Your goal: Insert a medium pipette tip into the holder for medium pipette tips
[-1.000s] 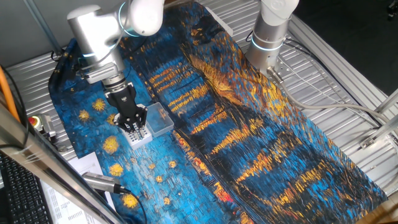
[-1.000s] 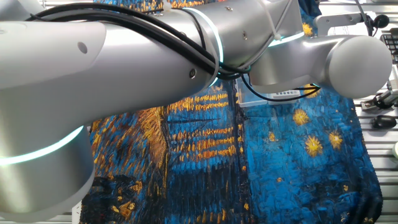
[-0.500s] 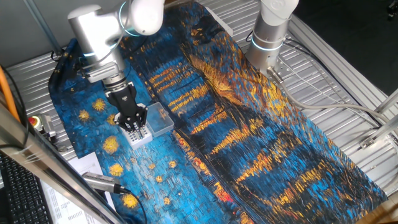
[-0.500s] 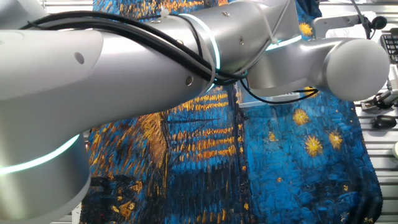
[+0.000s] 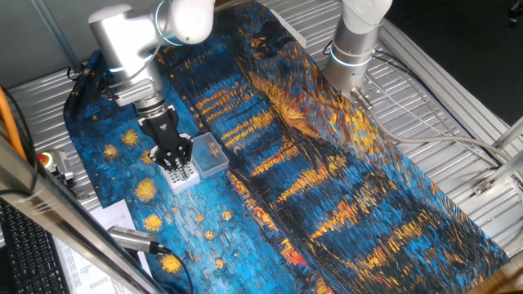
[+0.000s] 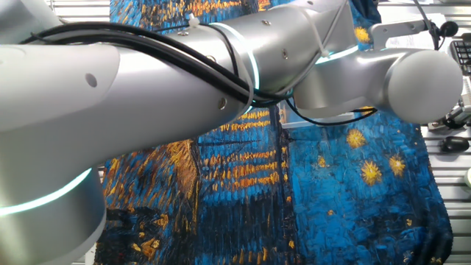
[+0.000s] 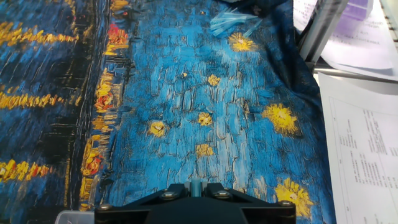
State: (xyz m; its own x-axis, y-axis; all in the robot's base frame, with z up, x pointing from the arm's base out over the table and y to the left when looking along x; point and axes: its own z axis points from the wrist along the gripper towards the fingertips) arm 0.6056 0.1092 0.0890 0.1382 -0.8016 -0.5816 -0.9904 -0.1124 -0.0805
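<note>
In one fixed view my gripper [image 5: 173,162] points down at a slant, right over the small white square holder [image 5: 183,177] on the blue painted cloth; its fingertips sit at the holder's top. In the hand view the two black fingers [image 7: 171,192] are closed on a pale blue medium pipette tip [image 7: 196,186] that stands between them. The holder is hidden below the fingers in the hand view. In the other fixed view the arm [image 6: 184,81] covers the gripper and the holder.
A clear plastic box [image 5: 209,155] stands right beside the holder; its corner shows in the hand view [image 7: 73,217]. Several pale blue painted strokes show at the cloth's far edge. Papers [image 7: 364,137] lie past the cloth's right edge. A second arm's base [image 5: 353,49] stands at the back.
The gripper has shifted very slightly left over the holder, still closed on the tip. The arm's upper links have turned a little in the other fixed view.
</note>
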